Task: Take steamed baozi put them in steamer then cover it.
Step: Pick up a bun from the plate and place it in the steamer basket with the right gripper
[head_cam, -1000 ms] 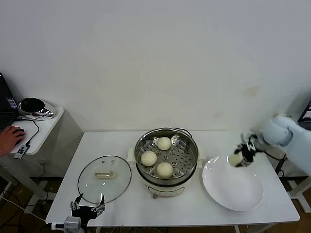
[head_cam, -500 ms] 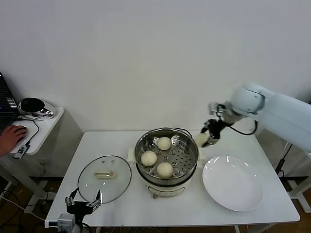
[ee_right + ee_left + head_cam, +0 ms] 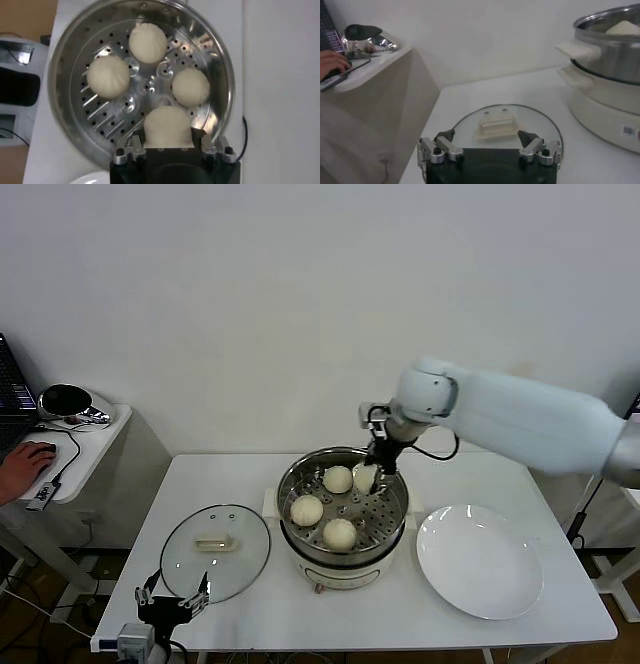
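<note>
Head view: white table (image 3: 300, 614) (plain wall behind); right claw (image 3: 368, 476) grips baozi (image 3: 364, 477), left claw (image 3: 172, 604) open.

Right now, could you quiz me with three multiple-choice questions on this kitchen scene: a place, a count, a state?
1. Where is the glass lid?
A. on the steamer
B. on the table beside the steamer
C. on the plate

2. How many baozi lie on the steamer floor?
A. one
B. three
C. five

3. What is the right gripper doing?
A. holding a baozi over the steamer
B. hanging empty
C. gripping the lid

Answers: 1 B, it lies flat left of the pot. 2 B, three rest there. 3 A, a fourth sits between its fingers.
</note>
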`<state>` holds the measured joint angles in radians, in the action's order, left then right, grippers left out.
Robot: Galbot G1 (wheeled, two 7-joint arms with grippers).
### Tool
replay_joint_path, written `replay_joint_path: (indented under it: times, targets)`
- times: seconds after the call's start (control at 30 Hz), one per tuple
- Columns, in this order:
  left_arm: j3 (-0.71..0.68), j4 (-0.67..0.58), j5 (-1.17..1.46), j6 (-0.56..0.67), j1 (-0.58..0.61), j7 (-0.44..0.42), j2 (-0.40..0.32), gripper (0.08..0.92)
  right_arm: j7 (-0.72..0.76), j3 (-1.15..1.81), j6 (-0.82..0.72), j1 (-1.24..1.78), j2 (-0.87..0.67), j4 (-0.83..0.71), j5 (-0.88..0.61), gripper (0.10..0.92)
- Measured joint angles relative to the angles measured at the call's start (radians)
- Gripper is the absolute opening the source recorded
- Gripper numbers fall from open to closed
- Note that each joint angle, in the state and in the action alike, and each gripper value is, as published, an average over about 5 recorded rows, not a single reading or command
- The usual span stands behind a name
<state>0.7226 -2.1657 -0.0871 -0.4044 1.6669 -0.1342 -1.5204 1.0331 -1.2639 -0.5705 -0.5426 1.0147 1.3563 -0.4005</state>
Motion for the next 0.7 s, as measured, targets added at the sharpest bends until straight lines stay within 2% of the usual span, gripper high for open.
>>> replay_joint_path:
  times: [0.7]
  targets:
    - [-0.002, 0.025, 0.004, -0.001, -0.014, -0.001, -0.008, 0.823, -0.014, -0.026, -0.016, 0.088, 0.060, -0.060, 0.085, 0.577]
